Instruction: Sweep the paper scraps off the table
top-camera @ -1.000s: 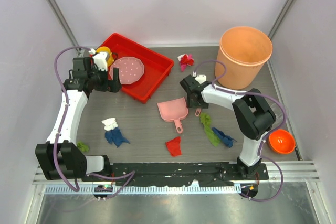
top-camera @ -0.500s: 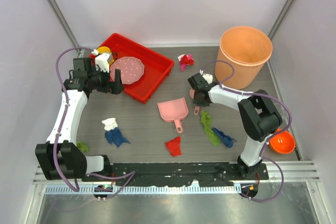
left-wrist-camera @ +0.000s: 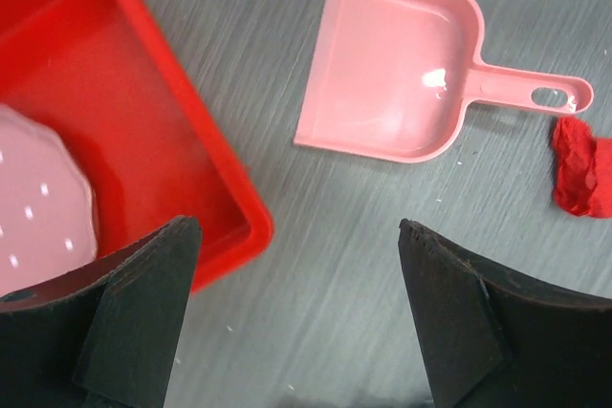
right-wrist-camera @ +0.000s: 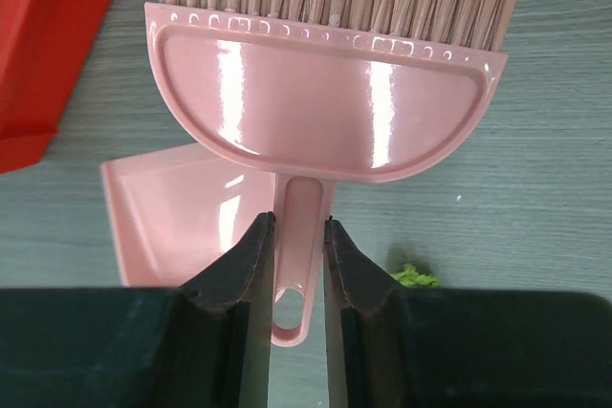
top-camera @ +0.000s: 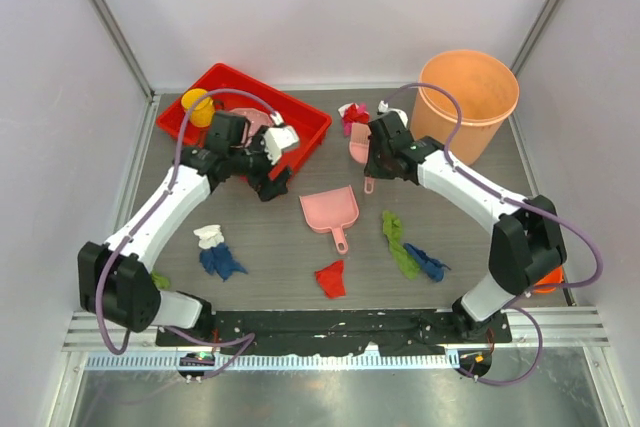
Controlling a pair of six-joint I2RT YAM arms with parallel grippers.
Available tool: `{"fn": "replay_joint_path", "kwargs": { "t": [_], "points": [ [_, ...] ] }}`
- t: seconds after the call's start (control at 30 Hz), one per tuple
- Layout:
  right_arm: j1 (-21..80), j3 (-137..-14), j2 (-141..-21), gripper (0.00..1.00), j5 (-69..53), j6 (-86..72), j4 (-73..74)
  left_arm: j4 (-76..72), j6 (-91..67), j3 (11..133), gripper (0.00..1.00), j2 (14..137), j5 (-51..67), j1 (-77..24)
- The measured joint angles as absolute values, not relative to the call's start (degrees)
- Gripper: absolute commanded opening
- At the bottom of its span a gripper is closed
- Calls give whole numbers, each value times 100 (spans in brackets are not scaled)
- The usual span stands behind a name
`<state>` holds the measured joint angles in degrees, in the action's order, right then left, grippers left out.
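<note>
Paper scraps lie about the table [top-camera: 270,237]: a red-and-white one [top-camera: 352,115] at the back, white [top-camera: 209,236] and blue [top-camera: 218,261] at front left, red [top-camera: 331,278] in front, green [top-camera: 400,242] and blue [top-camera: 432,264] at front right. My right gripper [top-camera: 370,169] [right-wrist-camera: 298,222] is shut on the handle of a pink brush [top-camera: 358,147] [right-wrist-camera: 325,93], bristles pointing away, just in front of the red-and-white scrap. A pink dustpan [top-camera: 330,210] [left-wrist-camera: 392,83] lies flat mid-table. My left gripper [top-camera: 272,179] [left-wrist-camera: 296,225] hangs open and empty by the red tray's front corner, left of the dustpan.
A red tray [top-camera: 300,142] at the back left holds a pink plate [left-wrist-camera: 38,207] and a yellow object [top-camera: 197,105]. An orange bucket [top-camera: 468,107] stands at the back right. An orange bowl [top-camera: 548,275] sits behind the right arm's base. A small green scrap [top-camera: 158,280] lies by the left base.
The right gripper shut on the brush handle and carried the brush toward the back of the table. The left arm swung right across the tray to its front corner.
</note>
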<state>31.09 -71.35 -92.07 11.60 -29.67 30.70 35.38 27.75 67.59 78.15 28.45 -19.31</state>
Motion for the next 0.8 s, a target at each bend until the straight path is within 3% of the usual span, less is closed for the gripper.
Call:
{"fn": "replay_joint_path", "kwargs": {
  "t": [0.3, 0.6, 0.8],
  "points": [
    [3208, -7754, -8879, 1, -285, -2939, 3544, 4762, 5749, 8764, 93, 8829, 3072, -2552],
    [4049, -7955, -8733, 1, -799, -3328, 3514, 5870, 8503, 8718, 100, 7811, 2740, -2602],
    [4491, -8009, -8733, 1, -1022, -3507, 3371, 6322, 9382, 8617, 100, 7640, 2521, -2790]
  ]
}}
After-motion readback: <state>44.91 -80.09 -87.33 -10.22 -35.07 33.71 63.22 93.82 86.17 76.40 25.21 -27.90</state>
